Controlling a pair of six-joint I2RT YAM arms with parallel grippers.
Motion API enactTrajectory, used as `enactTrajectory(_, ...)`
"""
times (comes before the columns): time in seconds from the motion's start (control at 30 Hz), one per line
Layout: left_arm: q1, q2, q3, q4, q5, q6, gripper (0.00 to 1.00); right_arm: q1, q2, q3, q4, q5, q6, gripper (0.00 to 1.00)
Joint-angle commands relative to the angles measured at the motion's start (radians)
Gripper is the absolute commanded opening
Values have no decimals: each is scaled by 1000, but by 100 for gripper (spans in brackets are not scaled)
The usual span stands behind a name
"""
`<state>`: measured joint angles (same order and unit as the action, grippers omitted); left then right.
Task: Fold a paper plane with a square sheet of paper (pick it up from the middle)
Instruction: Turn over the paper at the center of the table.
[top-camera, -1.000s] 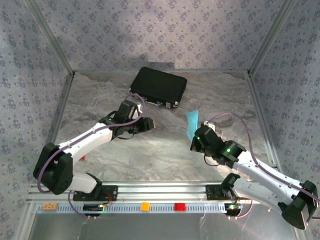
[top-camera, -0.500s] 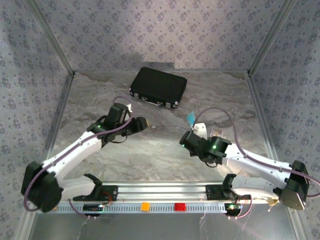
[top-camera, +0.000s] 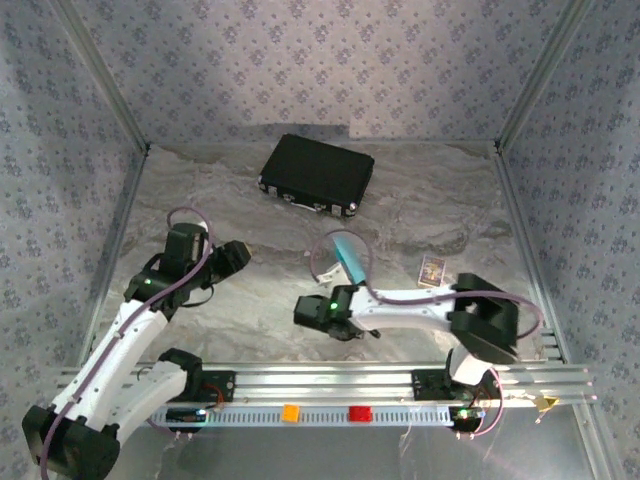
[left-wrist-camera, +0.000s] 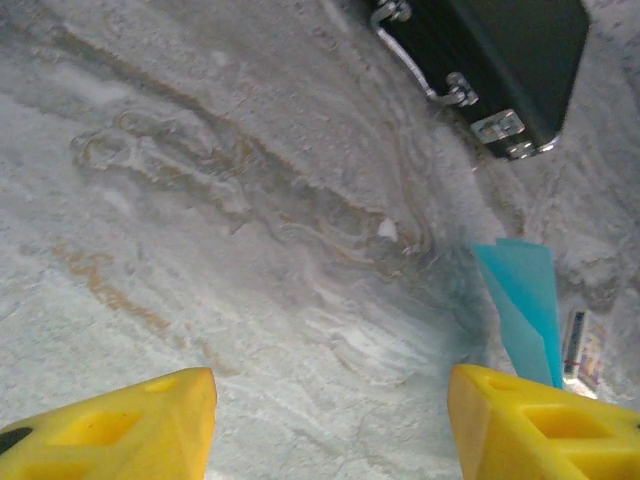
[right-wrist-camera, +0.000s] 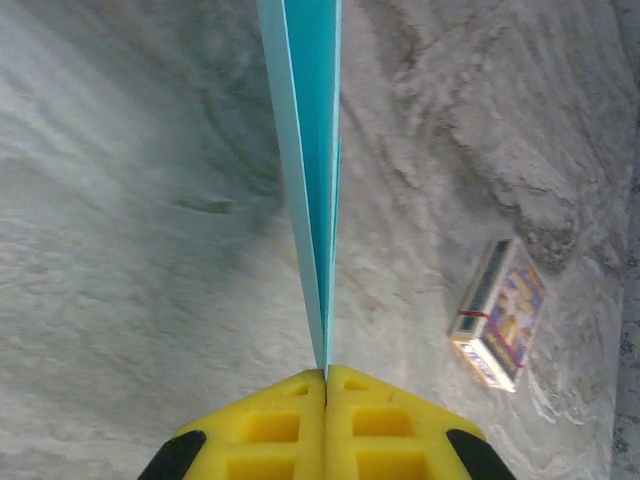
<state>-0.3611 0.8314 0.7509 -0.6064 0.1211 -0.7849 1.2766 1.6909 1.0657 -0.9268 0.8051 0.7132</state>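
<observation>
Both arms have moved. The right arm has swung in toward the middle of the surface (top-camera: 400, 210), and the left arm has pulled back to its own side.

The right end effector (right-wrist-camera: 325, 372) has its yellow fingers pressed tight together. It is pinching the blue paper (right-wrist-camera: 312, 150) at one end. The paper is folded, so its layers lie close together, and it sticks out from the fingers, up off the surface. I think the tight pinch is there to keep the layers from springing apart.

The left end effector (left-wrist-camera: 330, 390) has its fingers spread wide with nothing between them. It faces the paper from well apart. It looks ready to come in and help with the next fold, and I think that is why the paper is held in the middle, where both arms can reach.

The black case (top-camera: 318, 172) sits at the back, well apart from the paper. A small box (top-camera: 432, 270) lies on the surface near the right arm.
</observation>
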Motion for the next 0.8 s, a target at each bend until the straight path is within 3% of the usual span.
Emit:
enactTrajectory(0.0, 10, -1, 33, -97, -55, 41, 63, 28, 83, 66, 16, -27, -5, 6)
enactTrajectory(0.17, 21, -13, 43, -116, -76, 52, 64, 53, 134, 104, 83, -126, -41, 13)
enactTrajectory(0.27, 21, -13, 35, -97, -51, 56, 65, 53, 95, 93, 160, -202, -74, 31)
enactTrajectory(0.4, 22, -6, 24, -78, -1, 65, 67, 21, -47, 1, 315, -319, -77, 54)
enactTrajectory(0.5, 22, 11, 3, -5, 57, 52, 68, -35, -181, -108, 480, -443, -75, 57)
enactTrajectory(0.6, 22, 39, -15, 49, 116, 34, 67, -148, -279, -225, 640, -600, -29, 52)
enactTrajectory(0.77, 22, 86, -24, 102, 168, 15, 65, -340, -308, -365, 880, -866, 35, 25)
